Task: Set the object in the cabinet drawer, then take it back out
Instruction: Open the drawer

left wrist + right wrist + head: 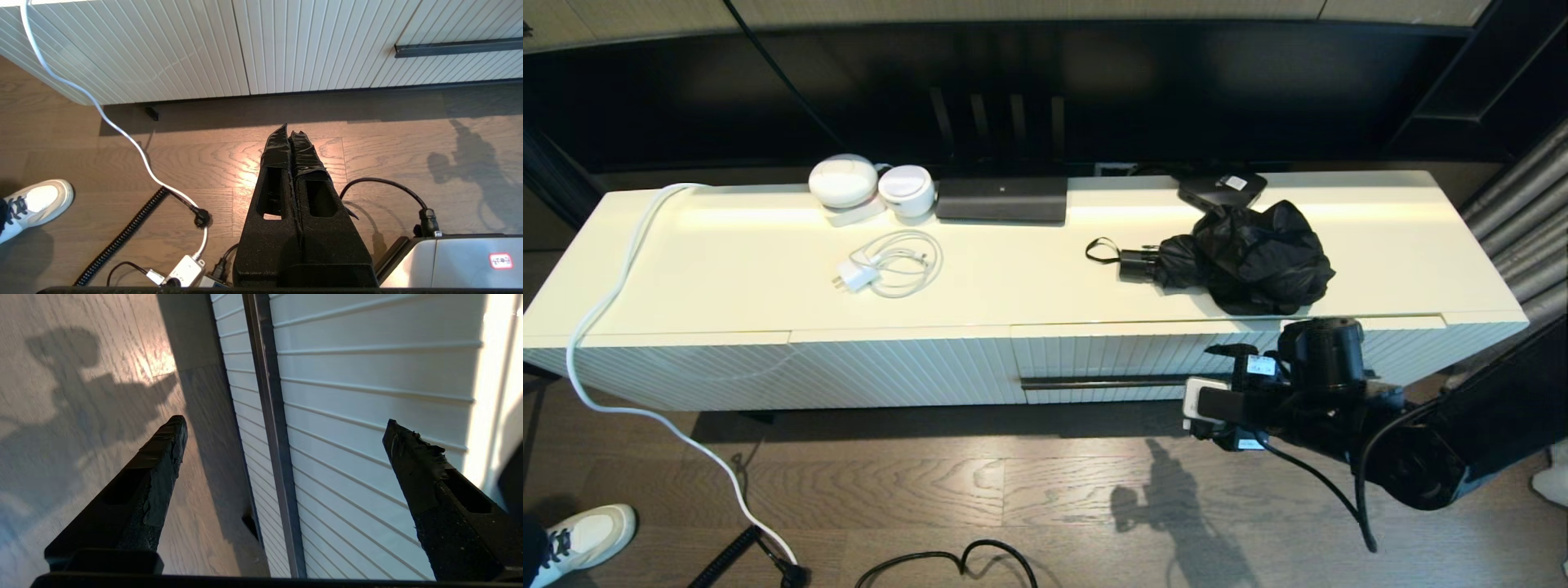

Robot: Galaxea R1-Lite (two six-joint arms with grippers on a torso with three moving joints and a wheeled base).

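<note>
Two tools: right tool (282,428) has its fingers spread wide, straddling the bar handle (271,428); left tool (291,141) has its fingers pressed together over the wood floor.
Umbrella (1241,253): bunched black fabric on the smooth cream desk (768,302), at 12 o'clock from the right tool, near the front edge.
Drawer (1094,359): fluted front, closed.
Right wrist view only: open gap either side of the handle.

I can read no text: the box's white label (1236,183) and the red sticker (500,260) stay illegible.
</note>
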